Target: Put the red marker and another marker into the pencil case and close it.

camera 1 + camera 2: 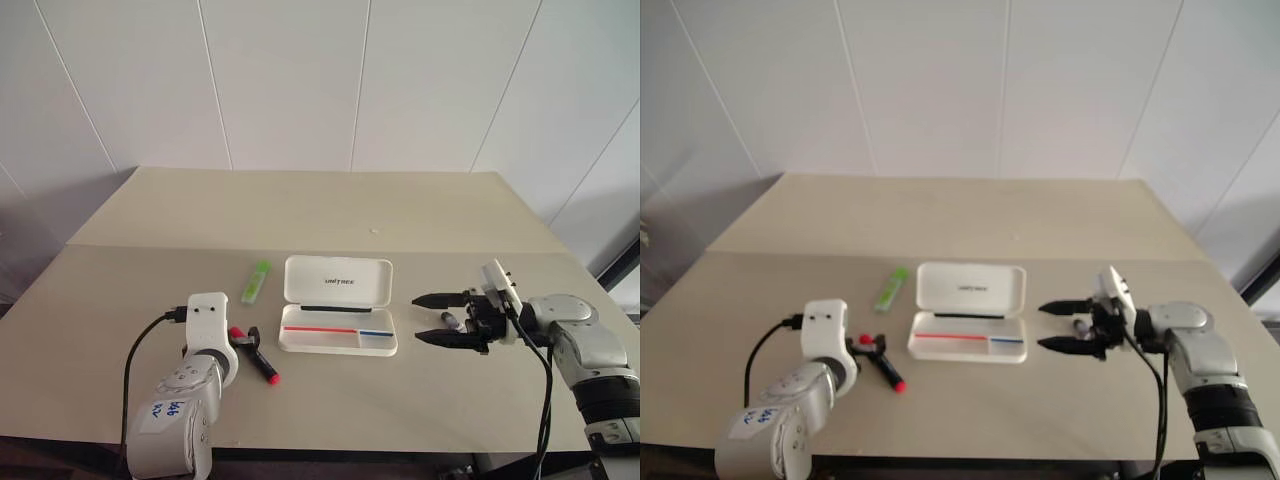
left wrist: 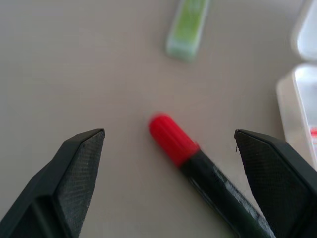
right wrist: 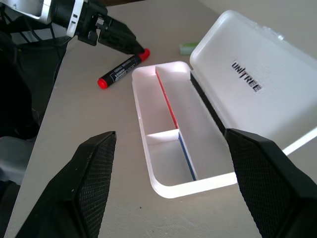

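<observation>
The red marker (image 1: 262, 366) lies on the table, left of the pencil case, its black barrel running from a red cap to a red end. My left gripper (image 1: 246, 340) is open and low over the cap end. In the left wrist view the cap (image 2: 171, 139) sits between the two spread fingers without touching them. The light green marker (image 1: 256, 282) lies farther back, beside the lid. The white pencil case (image 1: 338, 350) stands open with its lid tipped back, and red and blue strips show inside. My right gripper (image 1: 416, 318) is open, to the right of the case and pointing at it.
A small dark-silver object (image 1: 451, 320) lies on the table below my right gripper's fingers. The beige table (image 1: 330, 210) stretches back to a white panelled wall. A black cable (image 1: 135, 360) runs along my left arm.
</observation>
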Controlling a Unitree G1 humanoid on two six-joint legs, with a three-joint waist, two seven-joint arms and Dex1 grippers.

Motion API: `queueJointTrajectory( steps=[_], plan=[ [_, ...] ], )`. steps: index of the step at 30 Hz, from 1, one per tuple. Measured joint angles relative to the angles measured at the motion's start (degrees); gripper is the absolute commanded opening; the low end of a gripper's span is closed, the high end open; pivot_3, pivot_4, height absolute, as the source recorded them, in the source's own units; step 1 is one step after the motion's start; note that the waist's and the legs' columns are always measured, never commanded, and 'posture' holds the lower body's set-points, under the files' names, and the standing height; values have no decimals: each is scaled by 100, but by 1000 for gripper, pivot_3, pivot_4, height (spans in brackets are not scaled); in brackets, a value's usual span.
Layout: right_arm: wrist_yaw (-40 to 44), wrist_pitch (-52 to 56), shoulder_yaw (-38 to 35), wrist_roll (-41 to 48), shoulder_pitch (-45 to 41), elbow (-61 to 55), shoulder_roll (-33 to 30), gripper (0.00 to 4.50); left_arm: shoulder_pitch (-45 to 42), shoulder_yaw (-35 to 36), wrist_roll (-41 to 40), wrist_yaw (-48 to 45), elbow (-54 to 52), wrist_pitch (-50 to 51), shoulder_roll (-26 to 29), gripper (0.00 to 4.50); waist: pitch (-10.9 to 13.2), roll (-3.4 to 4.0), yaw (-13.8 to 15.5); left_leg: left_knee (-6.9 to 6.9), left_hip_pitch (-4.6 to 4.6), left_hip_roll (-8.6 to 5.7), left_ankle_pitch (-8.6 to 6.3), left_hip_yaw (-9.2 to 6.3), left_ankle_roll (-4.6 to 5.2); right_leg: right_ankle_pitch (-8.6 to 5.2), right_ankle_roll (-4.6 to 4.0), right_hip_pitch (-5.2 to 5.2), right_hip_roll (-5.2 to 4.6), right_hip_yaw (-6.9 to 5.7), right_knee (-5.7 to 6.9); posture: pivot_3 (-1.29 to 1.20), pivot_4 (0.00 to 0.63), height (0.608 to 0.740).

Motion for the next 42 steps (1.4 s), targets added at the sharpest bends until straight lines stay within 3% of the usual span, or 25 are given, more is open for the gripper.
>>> queueJointTrajectory(
  steps=[15, 18, 25, 29, 36, 42],
  plan=[
    [-35, 9, 0, -4, 93, -82, 0, 4500, -179, 307, -41, -69, 265, 218, -418, 4471, 0, 0, -3, 1, 1, 0, -1, 1, -3, 0, 0, 1, -1, 0, -3, 0, 150, 740],
    [-63, 12, -1, -4, 123, -139, 0, 4500, -234, 378, -40, -76, 333, 215, -437, 3910, 0, 0, -3, 6, 2, -1, 0, 1, -3, 0, 0, 4, 0, 0, -3, 0, 150, 740],
    [-93, 12, -3, -6, 146, -160, -1, 4500, -265, 491, -36, -78, 459, 165, -417, 1610, 0, 1, 5, 14, 18, -1, -1, -1, -2, 6, 10, 54, -1, -3, -48, 0, 150, 740],
    [-104, 8, -3, -16, 146, -162, -1, 4500, -283, 456, -75, -130, 475, 171, -440, 620, -1, 3, -2, 9, 20, 0, -4, -1, 2, 11, 15, 62, -2, -4, -68, 0, 150, 740],
    [-131, -3, -3, -53, 146, -161, 0, 4500, -393, 485, -200, -368, 691, 234, -17, 619, -2, 4, -15, 6, 37, 2, -2, 0, 1, 13, 11, 71, 1, -4, -66, 0, 150, 740],
    [-150, -4, -9, -53, 146, -158, -1, 4500, -613, 387, -658, -1157, 1198, -199, 1618, 619, 0, 1, -86, -3, 46, 6, 2, 1, -2, 15, 4, 77, 3, -3, -69, 0, 150, 740]
  ],
)
